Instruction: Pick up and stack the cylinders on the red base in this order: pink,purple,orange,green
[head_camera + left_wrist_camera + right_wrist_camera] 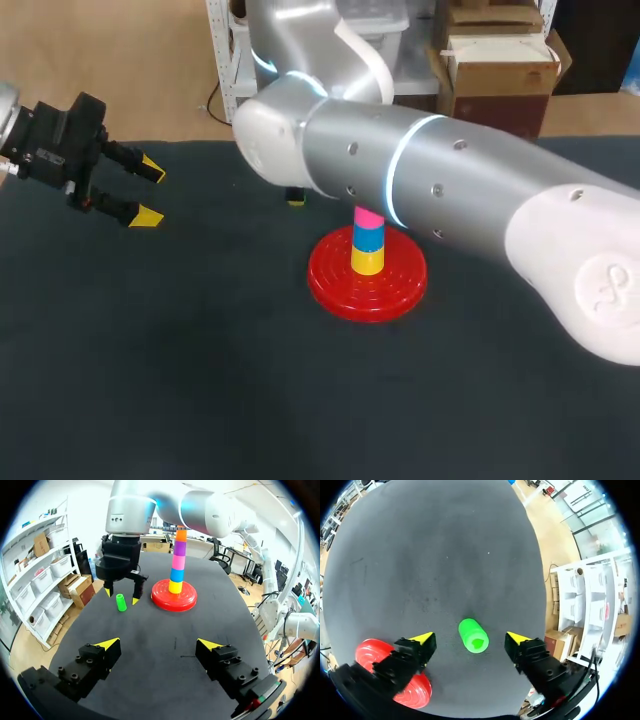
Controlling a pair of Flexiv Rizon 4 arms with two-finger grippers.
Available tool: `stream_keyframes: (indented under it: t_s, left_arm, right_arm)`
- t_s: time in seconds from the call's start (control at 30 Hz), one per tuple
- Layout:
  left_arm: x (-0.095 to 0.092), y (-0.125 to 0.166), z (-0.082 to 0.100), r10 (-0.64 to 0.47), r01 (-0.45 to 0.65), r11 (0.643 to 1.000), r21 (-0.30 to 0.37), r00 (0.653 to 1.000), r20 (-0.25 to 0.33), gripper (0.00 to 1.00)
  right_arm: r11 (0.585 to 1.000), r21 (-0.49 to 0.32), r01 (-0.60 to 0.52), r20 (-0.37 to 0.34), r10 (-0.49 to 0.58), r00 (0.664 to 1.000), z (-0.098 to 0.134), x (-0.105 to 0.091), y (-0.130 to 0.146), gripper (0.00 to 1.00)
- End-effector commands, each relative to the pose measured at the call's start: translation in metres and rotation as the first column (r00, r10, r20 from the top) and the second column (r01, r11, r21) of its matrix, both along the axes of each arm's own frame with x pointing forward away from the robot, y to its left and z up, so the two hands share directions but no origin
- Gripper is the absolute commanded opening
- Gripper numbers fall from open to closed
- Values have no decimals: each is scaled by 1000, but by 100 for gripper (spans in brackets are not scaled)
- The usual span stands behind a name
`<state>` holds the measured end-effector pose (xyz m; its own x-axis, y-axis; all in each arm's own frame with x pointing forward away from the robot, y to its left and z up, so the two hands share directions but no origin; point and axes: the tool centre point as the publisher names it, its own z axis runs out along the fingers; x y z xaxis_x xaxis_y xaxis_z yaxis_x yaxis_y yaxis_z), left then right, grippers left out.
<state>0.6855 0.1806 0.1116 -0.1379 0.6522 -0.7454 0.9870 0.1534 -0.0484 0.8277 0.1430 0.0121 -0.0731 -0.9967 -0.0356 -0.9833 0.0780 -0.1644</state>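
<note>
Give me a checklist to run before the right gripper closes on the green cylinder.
1. Right gripper open: ok, fingers wide apart.
2. Green cylinder between its fingers: ok, upright on the table, touching neither finger.
3. Fingers low enough for a firm grip: cannot tell.
4. Orange cylinder topmost over the red base, ready for green: ok.
5. Left gripper out of the way: ok, open, well off to the side of the base.

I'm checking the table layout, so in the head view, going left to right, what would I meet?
Black left tool with yellow tips → round red plastic base carrying the stacked cylinders → white rounded joint of the right arm.
</note>
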Motion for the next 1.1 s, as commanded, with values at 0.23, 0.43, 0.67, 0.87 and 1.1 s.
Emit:
stream_keyframes:
  t_s: [0.23, 0.43, 0.67, 0.87, 1.1]
  left_arm:
    - [-1, 0, -1, 2, -2, 1000, -2, 1000, 5, 100]
    - [-1, 0, -1, 2, -2, 1000, -2, 1000, 5, 100]
    - [-1, 0, -1, 2, -2, 1000, -2, 1000, 5, 100]
    - [-1, 0, -1, 2, -2, 1000, -2, 1000, 5, 100]
    - [-1, 0, -1, 2, -2, 1000, -2, 1000, 5, 100]
  right_arm:
    - [999, 38, -16, -541, 34, 840, -3, 8, 7, 40]
    - [999, 42, -14, -538, 34, 842, -2, 7, 6, 35]
    - [999, 50, -16, -532, 40, 846, 4, 9, 7, 36]
    - [998, 57, -29, -532, 55, 845, 4, 9, 7, 0]
    - [998, 55, -38, -537, 61, 841, 4, 9, 7, 0]
